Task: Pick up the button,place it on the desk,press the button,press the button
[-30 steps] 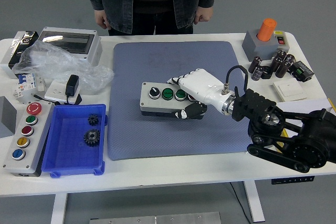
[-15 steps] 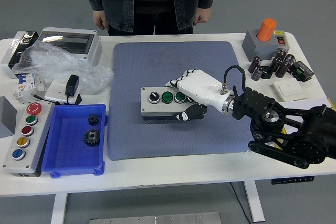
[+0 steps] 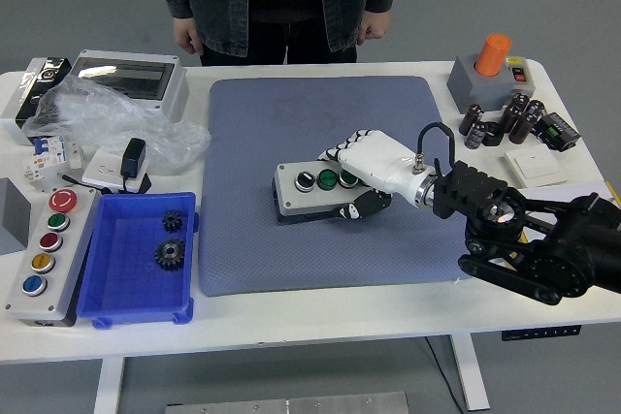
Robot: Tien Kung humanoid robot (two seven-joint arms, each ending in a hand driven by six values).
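A grey button box (image 3: 309, 186) with a black knob and green buttons is on the blue-grey mat (image 3: 320, 123), near the middle. My right hand (image 3: 361, 174), white with black fingertips, is shut on the box's right end, fingers over the top and thumb on the front side. The box looks set down on the mat and tilted, with a shadow under its left end. My black right arm (image 3: 524, 235) reaches in from the right. My left hand is out of view.
A person stands at the far edge with hands hanging (image 3: 189, 38). On the left are a blue bin (image 3: 136, 312) with gears, a second button box (image 3: 44, 254), a clear bag (image 3: 116, 123) and a grey enclosure (image 3: 131, 79). An orange-knobbed box (image 3: 490, 70) and capacitors (image 3: 500, 121) are far right.
My right hand has carried the button box to the right and slightly down onto the mat; the box now sits further right in the picture and tilts a little.
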